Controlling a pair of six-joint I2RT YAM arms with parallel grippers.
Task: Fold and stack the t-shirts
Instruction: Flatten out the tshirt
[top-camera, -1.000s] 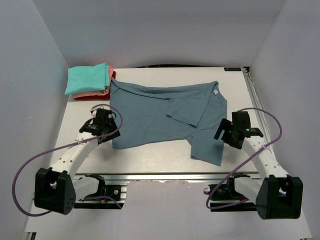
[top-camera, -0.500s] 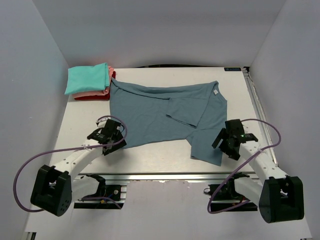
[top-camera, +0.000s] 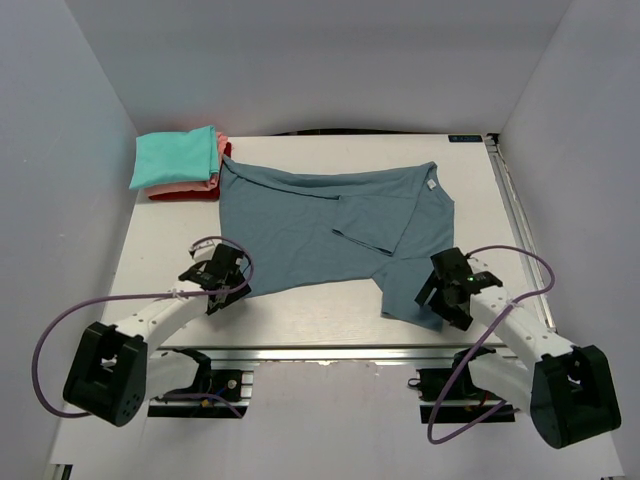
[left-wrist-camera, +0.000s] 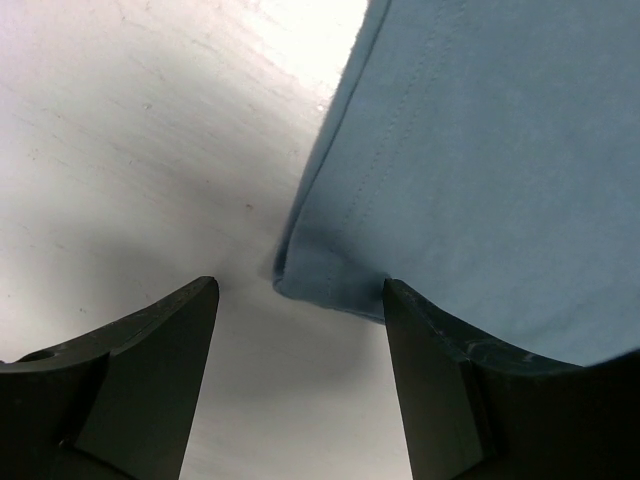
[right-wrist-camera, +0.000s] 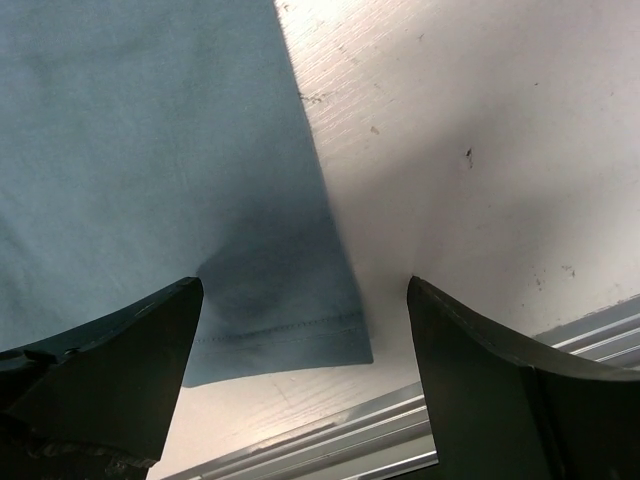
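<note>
One slate-blue t-shirt (top-camera: 300, 230) spread widthwise, neck tag (top-camera: 429, 185) rightward, left gripper (left-wrist-camera: 298, 290) and right gripper (right-wrist-camera: 303, 285) both parted

We see a white table (top-camera: 300, 310), scuffed and speckled up close. A blue t-shirt (top-camera: 290, 225) lies spread across its middle, mostly flat, with one side folded inward and its white tag (top-camera: 430, 185) toward the far right. In the far left corner sits a stack of folded t-shirts (top-camera: 175, 158), just beside the blue one's corner. The red t-shirt (top-camera: 170, 196) at the bottom rests directly on the table.
</note>
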